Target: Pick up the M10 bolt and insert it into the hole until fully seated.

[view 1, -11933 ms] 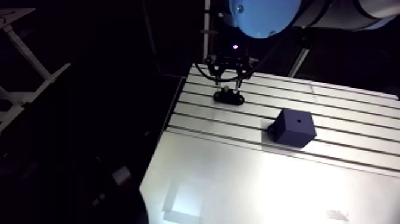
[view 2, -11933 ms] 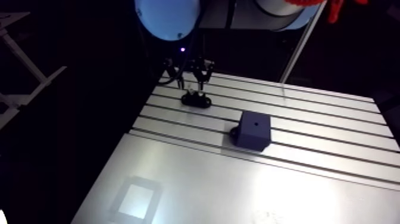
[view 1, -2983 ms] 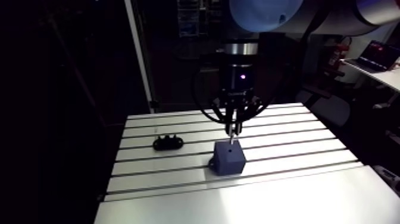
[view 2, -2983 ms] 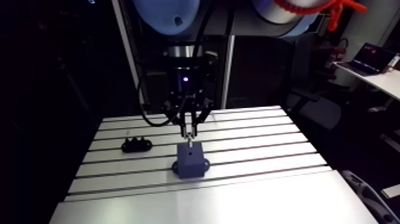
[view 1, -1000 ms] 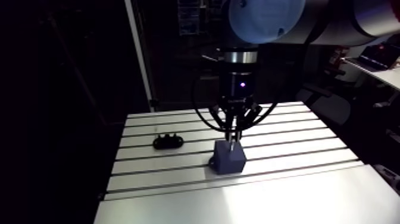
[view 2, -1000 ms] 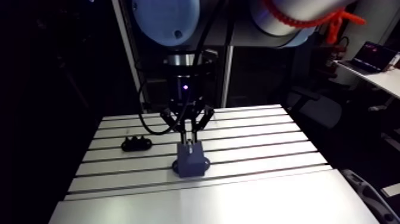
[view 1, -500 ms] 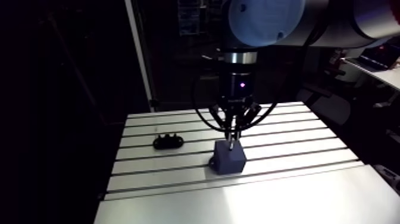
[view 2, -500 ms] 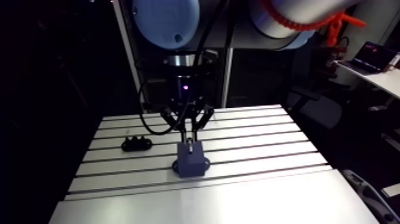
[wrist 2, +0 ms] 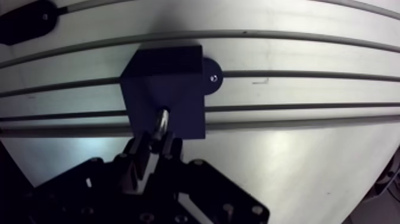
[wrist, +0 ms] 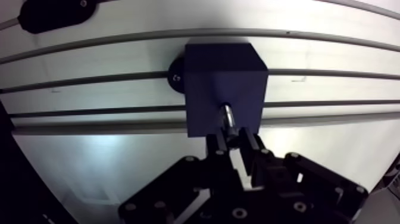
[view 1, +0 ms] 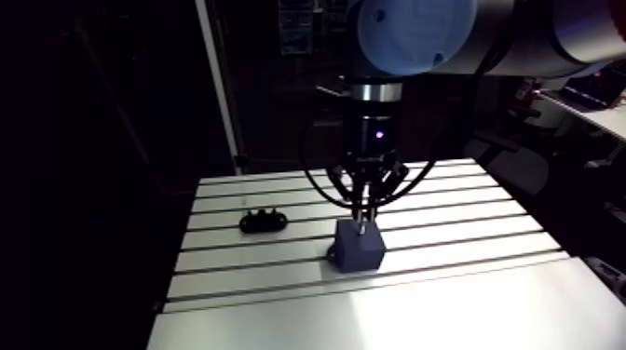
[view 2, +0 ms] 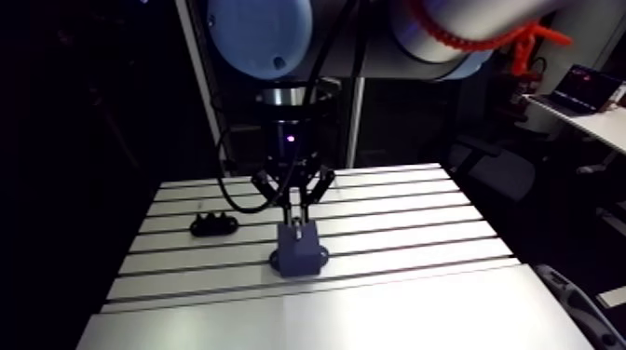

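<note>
- Bench (view 1: pixel 447 209): aluminium top. The rear part is cut by long parallel slots (view 1: pixel 279 244) that run across its full width.
- Front part of the bench: a smooth plate (view 1: pixel 391 316) without slots, bright with glare in the arm view.
- Small black piece (view 1: pixel 264 221): low, with a lobed outline, lying flat on the slotted part towards the dim side edge. Nothing touches it.
- Cannot tell whether the black piece is fastened to the bench or loose.
</note>
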